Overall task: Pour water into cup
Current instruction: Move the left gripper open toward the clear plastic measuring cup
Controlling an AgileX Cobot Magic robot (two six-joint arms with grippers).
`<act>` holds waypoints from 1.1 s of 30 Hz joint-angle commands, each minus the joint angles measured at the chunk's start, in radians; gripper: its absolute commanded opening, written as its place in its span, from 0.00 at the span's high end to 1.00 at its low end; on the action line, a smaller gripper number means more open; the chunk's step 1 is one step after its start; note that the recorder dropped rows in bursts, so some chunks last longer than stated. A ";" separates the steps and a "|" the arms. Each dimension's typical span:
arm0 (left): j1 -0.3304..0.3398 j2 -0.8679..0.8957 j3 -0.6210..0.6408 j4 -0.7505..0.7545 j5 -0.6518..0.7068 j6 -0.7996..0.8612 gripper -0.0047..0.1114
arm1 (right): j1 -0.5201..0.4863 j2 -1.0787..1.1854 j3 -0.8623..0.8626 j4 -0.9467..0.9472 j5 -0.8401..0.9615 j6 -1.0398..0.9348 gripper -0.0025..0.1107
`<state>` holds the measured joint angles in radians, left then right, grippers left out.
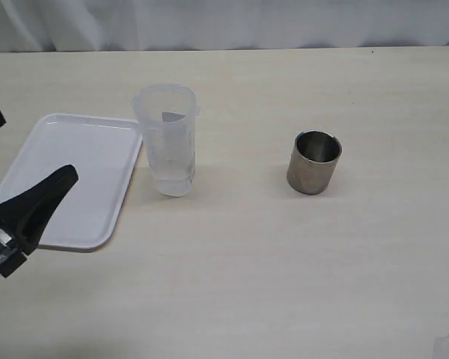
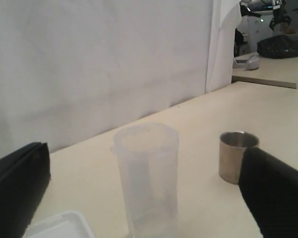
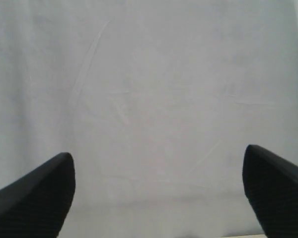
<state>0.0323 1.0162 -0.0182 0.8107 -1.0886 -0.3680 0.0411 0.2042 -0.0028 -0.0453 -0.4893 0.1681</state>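
Observation:
A tall translucent plastic beaker (image 1: pixel 165 140) stands upright on the table, just right of a white tray. A little clear water (image 1: pixel 172 179) lies at its bottom. The short steel cup (image 1: pixel 314 161) stands upright and apart, to the beaker's right. My left gripper (image 1: pixel 36 143) is open and empty over the tray, left of the beaker. In the left wrist view the beaker (image 2: pixel 148 178) stands between and beyond the open fingers of the left gripper (image 2: pixel 145 151), with the cup (image 2: pixel 234 156) further off. My right gripper (image 3: pixel 158 153) is open, empty and faces a white curtain; the exterior view does not show it.
The white tray (image 1: pixel 75 176) lies flat at the left of the table, its right edge close to the beaker. A white curtain (image 1: pixel 224 22) hangs behind the table's far edge.

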 commanded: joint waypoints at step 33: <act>-0.041 0.926 -0.497 0.346 -0.133 0.109 0.12 | -0.004 0.073 0.003 -0.121 -0.075 0.081 0.22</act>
<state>0.0189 1.9179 -0.4823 1.1329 -1.2061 -0.2615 0.0411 0.2751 -0.0028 -0.1546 -0.5515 0.2458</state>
